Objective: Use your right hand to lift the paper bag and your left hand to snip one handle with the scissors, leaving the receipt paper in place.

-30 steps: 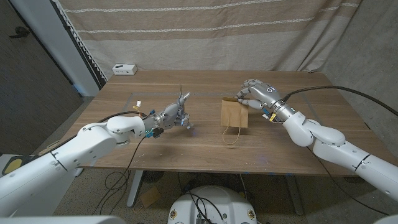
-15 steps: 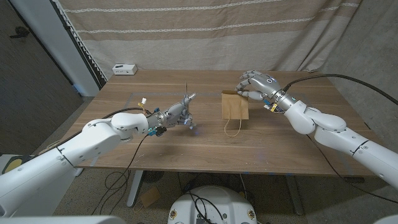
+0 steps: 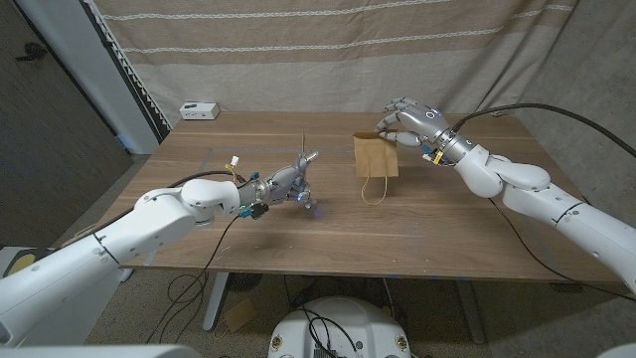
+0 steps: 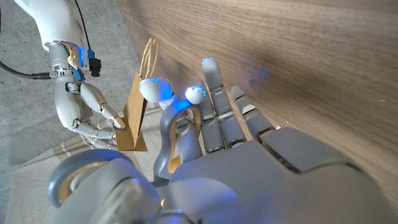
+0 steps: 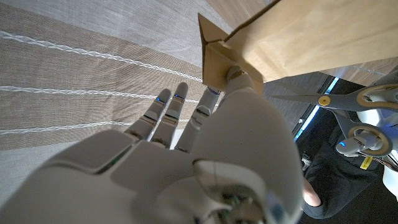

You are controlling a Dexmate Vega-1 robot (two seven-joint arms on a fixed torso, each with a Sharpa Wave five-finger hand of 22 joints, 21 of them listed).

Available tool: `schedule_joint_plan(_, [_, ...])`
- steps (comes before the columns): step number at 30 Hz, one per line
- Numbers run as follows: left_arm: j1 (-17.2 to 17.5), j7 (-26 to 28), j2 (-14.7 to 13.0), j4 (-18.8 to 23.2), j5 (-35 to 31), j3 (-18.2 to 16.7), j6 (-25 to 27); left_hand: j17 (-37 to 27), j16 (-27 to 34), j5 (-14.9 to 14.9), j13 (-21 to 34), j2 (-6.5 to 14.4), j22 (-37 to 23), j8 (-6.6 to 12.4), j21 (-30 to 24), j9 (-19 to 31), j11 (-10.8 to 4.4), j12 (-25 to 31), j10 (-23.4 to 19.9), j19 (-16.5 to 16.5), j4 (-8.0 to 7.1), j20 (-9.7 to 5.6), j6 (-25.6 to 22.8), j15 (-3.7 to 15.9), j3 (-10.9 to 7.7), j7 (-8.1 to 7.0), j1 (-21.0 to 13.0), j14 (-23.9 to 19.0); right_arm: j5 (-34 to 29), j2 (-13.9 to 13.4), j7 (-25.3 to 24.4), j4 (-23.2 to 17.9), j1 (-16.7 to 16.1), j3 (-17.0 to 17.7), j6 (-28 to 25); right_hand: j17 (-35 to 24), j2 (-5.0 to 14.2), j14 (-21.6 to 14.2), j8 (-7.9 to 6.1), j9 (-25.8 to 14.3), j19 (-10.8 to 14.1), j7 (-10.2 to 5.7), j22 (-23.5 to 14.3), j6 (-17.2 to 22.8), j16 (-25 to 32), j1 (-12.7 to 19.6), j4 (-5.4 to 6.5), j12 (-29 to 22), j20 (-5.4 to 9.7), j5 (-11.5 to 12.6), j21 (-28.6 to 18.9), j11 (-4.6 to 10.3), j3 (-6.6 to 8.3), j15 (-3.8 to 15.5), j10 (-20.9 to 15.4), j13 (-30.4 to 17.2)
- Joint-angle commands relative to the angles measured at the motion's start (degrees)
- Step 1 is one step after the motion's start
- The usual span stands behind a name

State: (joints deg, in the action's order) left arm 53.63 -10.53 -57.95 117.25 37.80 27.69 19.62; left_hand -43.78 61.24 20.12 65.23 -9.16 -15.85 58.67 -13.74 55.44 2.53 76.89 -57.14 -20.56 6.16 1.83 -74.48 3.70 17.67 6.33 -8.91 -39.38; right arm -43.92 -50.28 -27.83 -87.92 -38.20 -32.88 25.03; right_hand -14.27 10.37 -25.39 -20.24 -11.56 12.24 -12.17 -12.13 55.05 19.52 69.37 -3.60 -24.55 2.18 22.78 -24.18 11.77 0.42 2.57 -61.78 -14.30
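Observation:
My right hand (image 3: 411, 124) pinches the top far corner of the brown paper bag (image 3: 377, 157) and holds it hanging above the table. One twine handle (image 3: 372, 191) dangles below the bag. My left hand (image 3: 286, 186) grips the scissors (image 3: 304, 159), blades pointing up, a short way left of the bag. The left wrist view has my left hand (image 4: 224, 149) through the grey scissor loop (image 4: 163, 140), with the bag (image 4: 134, 118) and right hand (image 4: 84, 112) beyond. In the right wrist view my right hand (image 5: 205, 155) holds the bag (image 5: 298, 43), the scissors (image 5: 348, 99) past it.
A small white box (image 3: 199, 110) sits at the back left corner of the wooden table (image 3: 447, 229). A beige curtain hangs behind the table. Black cables trail from both arms.
My right hand has raised the bag off the table and drawn it slightly back. My left hand has carried the scissors to the right, closer to the bag.

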Motion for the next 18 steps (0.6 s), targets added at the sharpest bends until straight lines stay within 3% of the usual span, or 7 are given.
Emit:
schedule_joint_plan(1, [-0.54, 0.46, -0.94, 1.47, -2.28, 0.21, 0.33, -0.08, 0.38, 0.05, 0.06, -0.34, -0.1, 7.16, -0.03, 0.2, -0.37, 0.27, -0.89, -0.46, 0.16, 0.12, -4.38, 3.49, 2.12, 4.79, 0.4, 0.03, -2.71, 2.12, -2.95, 6.2, 7.02, -3.12, 4.38, -0.23, 0.22, -0.73, 0.3, -0.36, 0.54, -0.15, -0.2, 0.62, 0.39, 0.32, 0.16, -0.45, 4.58, -0.08, -0.36, -0.04, 0.15, 10.63, -0.08, -3.48])
schedule_joint_plan(18, [-2.09, -1.13, -0.26, 1.91, -5.6, 1.94, 0.0, 0.27, 0.78, 0.06, -0.23, -0.33, 0.01, 6.94, 0.04, -0.14, -0.55, 0.22, -1.12, -0.44, 0.13, 0.14, -4.41, 3.48, 2.09, 4.79, 0.62, -0.03, -5.72, 3.59, -5.4, 10.91, 13.31, -6.78, 7.26, -0.32, 0.18, -1.06, 0.39, -0.42, 0.67, -0.14, -0.2, 0.86, 0.51, 0.39, 0.26, -0.57, 4.71, -0.25, -0.61, -0.06, 0.29, 10.67, -0.21, -3.45])
